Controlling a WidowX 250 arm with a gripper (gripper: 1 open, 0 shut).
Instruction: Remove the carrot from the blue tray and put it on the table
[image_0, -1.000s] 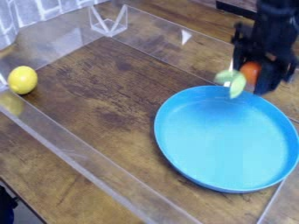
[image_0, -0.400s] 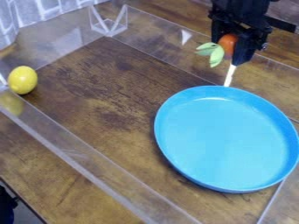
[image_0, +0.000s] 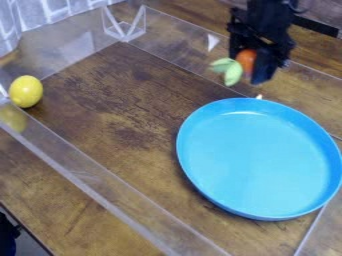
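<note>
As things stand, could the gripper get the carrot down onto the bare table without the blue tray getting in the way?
Probably yes. The gripper holds the carrot past the blue tray's rim, over open table, with nothing beneath.

Colours on the table

The blue tray (image_0: 258, 158) is bright plain blue. The carrot (image_0: 238, 68) is orange with pale green leaves, the gripper (image_0: 254, 62) black. The table (image_0: 120, 110) is dark brown with visible grain; the lemon (image_0: 26, 91) is yellow.
</note>
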